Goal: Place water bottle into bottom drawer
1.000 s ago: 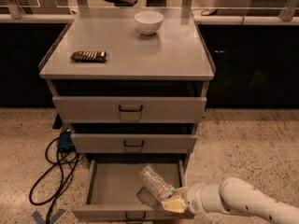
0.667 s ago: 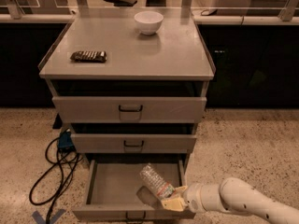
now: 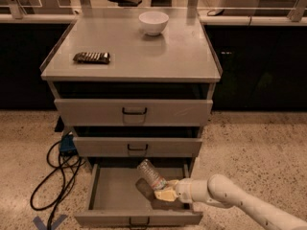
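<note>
Clear ribbed plastic water bottle (image 3: 150,173) has moved slightly deeper over the open grey metal bottom drawer (image 3: 111,191). It stays tilted, its lower end clamped in the cream gripper (image 3: 165,194). Release looks close.

water bottle (image 3: 151,175): clear ribbed plastic. I see it tilted, upper end leaning back and left, lower end down at the right, over the right half of the tray with its shadow on the floor beneath.
bottom drawer (image 3: 109,198): grey metal, lowest of three, pulled out well past the bench's front edge. The shallow tray is open, with a small dark handle mid-front.
gripper (image 3: 162,191): mine comes in from the right, below the bench's front-right corner, clasped on the bottle's lower end.
</note>
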{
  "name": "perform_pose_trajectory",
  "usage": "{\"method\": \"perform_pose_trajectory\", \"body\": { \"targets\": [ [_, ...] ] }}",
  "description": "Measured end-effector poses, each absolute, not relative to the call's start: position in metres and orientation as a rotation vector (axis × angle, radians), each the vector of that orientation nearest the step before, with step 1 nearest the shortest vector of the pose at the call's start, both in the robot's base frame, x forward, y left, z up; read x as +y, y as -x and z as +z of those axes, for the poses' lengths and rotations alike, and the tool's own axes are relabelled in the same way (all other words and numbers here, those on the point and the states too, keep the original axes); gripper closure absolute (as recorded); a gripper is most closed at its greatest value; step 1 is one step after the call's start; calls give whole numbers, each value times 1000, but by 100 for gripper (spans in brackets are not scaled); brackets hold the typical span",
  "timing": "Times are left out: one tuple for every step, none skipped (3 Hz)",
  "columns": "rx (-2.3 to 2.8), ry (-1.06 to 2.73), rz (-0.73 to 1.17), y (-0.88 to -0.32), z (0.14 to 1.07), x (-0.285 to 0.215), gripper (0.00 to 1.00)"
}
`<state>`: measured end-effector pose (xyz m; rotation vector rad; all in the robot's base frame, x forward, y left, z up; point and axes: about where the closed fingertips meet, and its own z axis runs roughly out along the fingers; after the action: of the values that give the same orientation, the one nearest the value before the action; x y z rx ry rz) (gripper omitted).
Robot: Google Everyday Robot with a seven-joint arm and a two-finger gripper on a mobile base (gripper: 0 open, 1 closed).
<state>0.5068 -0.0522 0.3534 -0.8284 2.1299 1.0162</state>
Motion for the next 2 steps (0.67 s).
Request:
{"method": "perform_pose_trajectory", "body": {
  "targets": [
    [2138,739,1028,-522,326,-59,100],
    [2139,739,1028,-522,326,-59,100]
  ]
}}
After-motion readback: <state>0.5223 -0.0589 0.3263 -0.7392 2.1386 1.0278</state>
